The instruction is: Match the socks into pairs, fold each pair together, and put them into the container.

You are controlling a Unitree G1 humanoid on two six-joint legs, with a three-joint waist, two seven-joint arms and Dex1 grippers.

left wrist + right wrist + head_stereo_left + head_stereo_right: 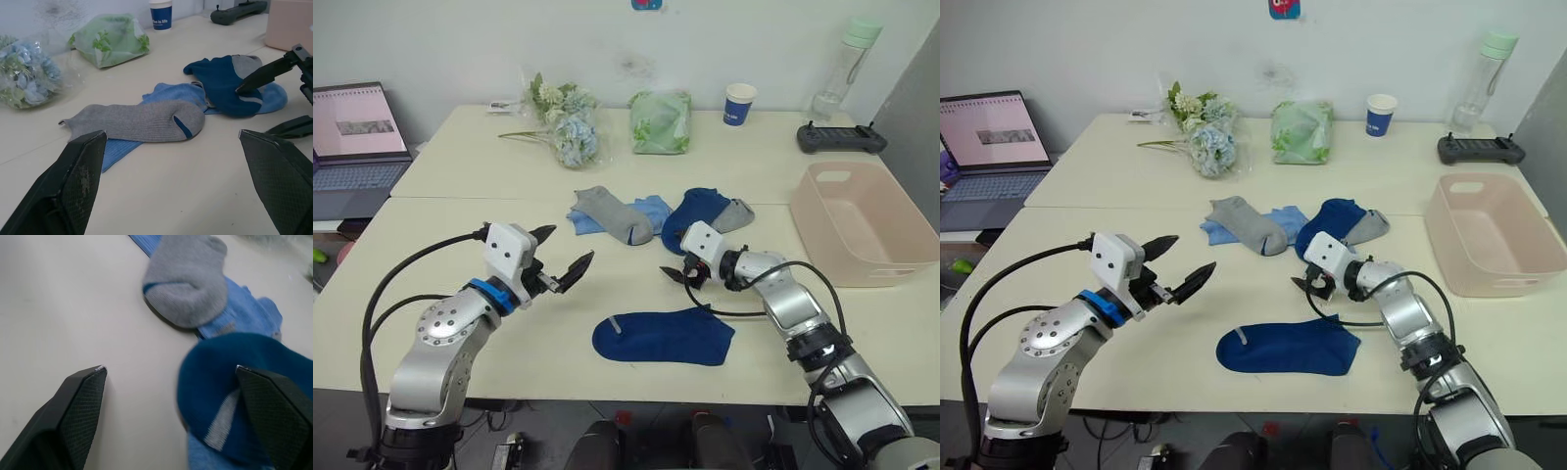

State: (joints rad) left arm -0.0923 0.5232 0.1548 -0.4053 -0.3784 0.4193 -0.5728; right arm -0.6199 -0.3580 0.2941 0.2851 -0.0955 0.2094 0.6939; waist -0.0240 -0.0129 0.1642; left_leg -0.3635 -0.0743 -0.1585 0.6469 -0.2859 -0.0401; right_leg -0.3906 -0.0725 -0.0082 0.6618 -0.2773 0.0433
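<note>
**Both tools open over the bench, socks unsorted, tub off to the right**

At the far left a laptop [352,137] sits open beside the bench [460,176]. The left tool [563,257] hovers above the bare bench top, its two fingers spread wide and holding nothing. Beyond it lie a bunch of flowers [566,125] and a green bag [660,121].

Near the front edge, between the two arms, one navy sock [664,336] lies flat by itself. Farther back is the heap: a grey sock [612,211] lies over a light blue sock [651,209]; to its right a second navy sock [697,212] partly covers another grey sock [735,212].

The left wrist view adds a second light blue sock [276,95] poking out from under that navy one, with a black fingertip of the right tool against it.

The right tool [677,273] is open and empty at the near edge of the heap. A blue paper cup [739,104] stands at the back. The pink tub [862,223] sits at the right.
</note>
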